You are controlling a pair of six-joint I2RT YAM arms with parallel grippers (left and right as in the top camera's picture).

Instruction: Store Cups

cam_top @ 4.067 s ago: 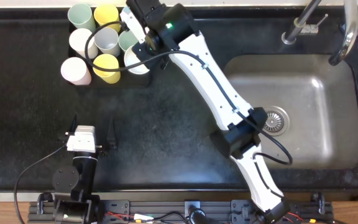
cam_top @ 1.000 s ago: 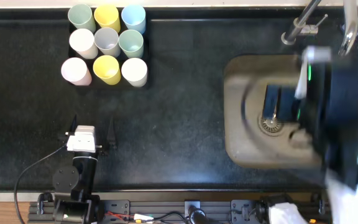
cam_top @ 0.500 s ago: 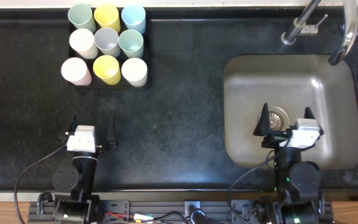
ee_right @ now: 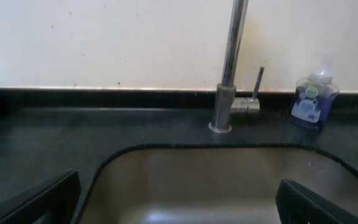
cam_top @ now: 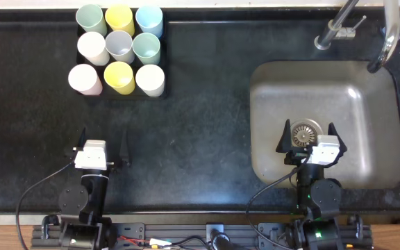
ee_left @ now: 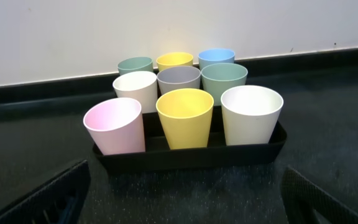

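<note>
Several cups stand upright in a black tray [cam_top: 167, 82] at the back left of the counter, in three rows of three. The front row holds a pink cup [cam_top: 84, 78] [ee_left: 114, 124], a yellow cup [cam_top: 119, 76] [ee_left: 184, 116] and a white cup [cam_top: 150, 79] [ee_left: 250, 114]. My left gripper [cam_top: 103, 144] rests open near the front edge, facing the tray [ee_left: 253, 152] from a distance, its fingers [ee_left: 48, 199] empty. My right gripper [cam_top: 307, 136] rests open at the front of the sink [cam_top: 367, 90], holding nothing.
The steel sink has a drain [cam_top: 304, 133] right by my right gripper. A tap [cam_top: 339, 24] [ee_right: 232, 68] stands behind the basin [ee_right: 229, 180], with a blue soap bottle [ee_right: 314, 99] beside it. Dark counter [cam_top: 200, 139] spreads between tray and sink.
The right arm, earlier stretched over the tray, has pulled back to the front of the sink and settled there with its gripper open. All tray slots now show cups. The left arm kept still.
</note>
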